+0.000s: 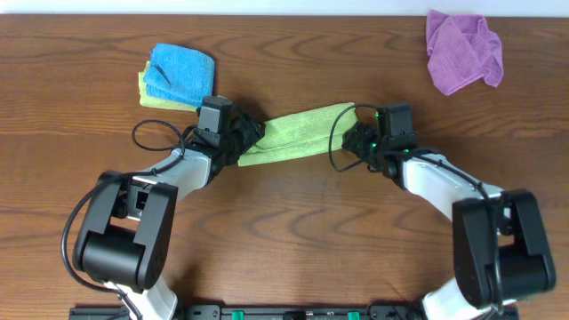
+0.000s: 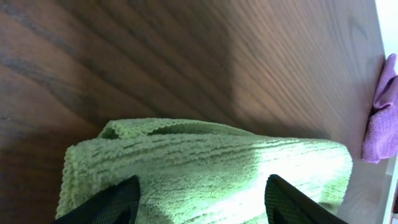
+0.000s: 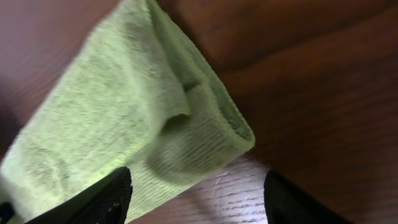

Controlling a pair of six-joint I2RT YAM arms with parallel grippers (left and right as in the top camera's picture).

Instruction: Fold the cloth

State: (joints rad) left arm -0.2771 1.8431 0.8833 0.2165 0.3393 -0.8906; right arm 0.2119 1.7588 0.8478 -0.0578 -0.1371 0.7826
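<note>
Overhead view: the cloth (image 1: 298, 133) lay as a narrow slanted strip mid-table (image 1: 293, 231), stretched between both grippers.
Left gripper (image 1: 236, 135): at the strip's left end, fingers (image 2: 112, 202) spread wide over the cloth.
Right gripper (image 1: 360, 138): at the strip's right end, fingers (image 3: 102, 196) spread wide.
Far edge: blue cloth (image 1: 182, 69) near the left corner, purple cloth (image 1: 462, 49) near the right corner.

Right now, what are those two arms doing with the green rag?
Two robot arms are working on a green cloth, which lies as a narrow strip on the table. The left arm is at one end, the right arm at the other, jaws spread over the fabric, not pinching it. A blue cloth and a purple cloth lie aside.
</note>
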